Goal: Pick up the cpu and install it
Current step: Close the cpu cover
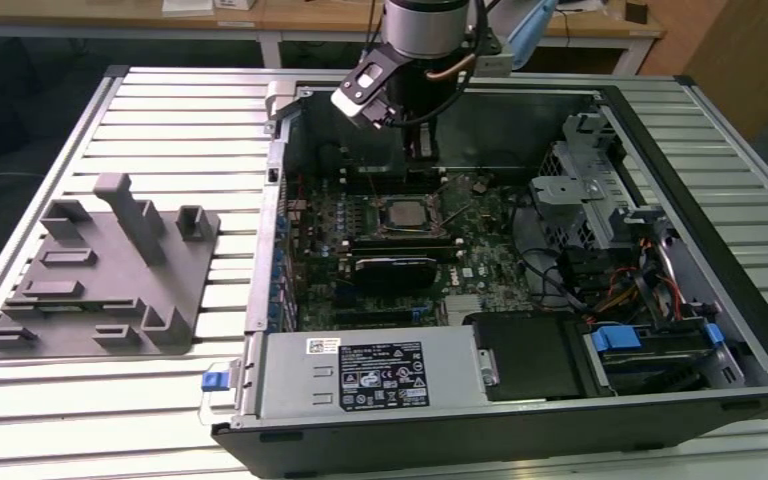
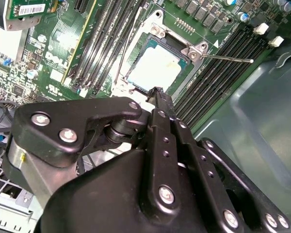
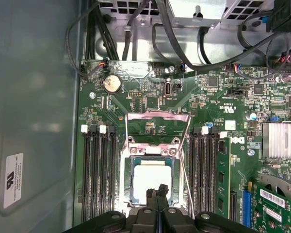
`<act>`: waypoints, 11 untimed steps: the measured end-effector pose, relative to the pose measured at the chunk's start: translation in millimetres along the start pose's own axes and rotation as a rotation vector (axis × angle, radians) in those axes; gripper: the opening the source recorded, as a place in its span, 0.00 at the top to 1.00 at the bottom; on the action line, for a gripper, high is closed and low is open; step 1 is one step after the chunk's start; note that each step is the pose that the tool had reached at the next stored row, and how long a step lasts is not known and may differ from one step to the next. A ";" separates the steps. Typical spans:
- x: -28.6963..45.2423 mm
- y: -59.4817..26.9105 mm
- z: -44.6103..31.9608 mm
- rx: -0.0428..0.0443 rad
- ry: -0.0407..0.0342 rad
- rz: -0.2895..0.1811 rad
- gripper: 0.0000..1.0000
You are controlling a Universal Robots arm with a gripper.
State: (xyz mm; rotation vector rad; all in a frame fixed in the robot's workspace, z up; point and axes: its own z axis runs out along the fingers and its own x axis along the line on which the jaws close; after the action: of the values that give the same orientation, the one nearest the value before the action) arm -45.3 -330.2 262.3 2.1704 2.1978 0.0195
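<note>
The cpu (image 3: 150, 179), a silver square, lies flat inside the open black socket on the green motherboard (image 3: 218, 97); it also shows in the exterior view (image 1: 404, 212) and in the second wrist view (image 2: 153, 70). The socket's metal frame (image 3: 157, 124) is swung up and its thin lever (image 2: 223, 58) sticks out to one side. My gripper (image 3: 157, 191) hangs just above the cpu's edge, its two black fingers pressed together with nothing between them. In the exterior view the gripper (image 1: 420, 152) hovers inside the open computer case, over the socket.
Memory slots (image 3: 99, 174) flank the socket on both sides. A grey fixture block (image 1: 104, 270) lies on the slatted table at the exterior view's left. A power supply (image 1: 371, 375), a drive cage (image 1: 598, 190), cables and the case wall (image 3: 34, 97) surround the board.
</note>
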 end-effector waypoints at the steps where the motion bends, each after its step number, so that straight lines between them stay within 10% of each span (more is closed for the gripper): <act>1: 0.0 0.0 -0.3 -0.0001 0.0002 0.000 0.89; 11: -0.1 0.2 -3.6 -0.0002 0.0002 0.000 0.89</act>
State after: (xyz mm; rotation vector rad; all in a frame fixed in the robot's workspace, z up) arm -45.3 -330.2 266.0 2.1705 2.1978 0.0199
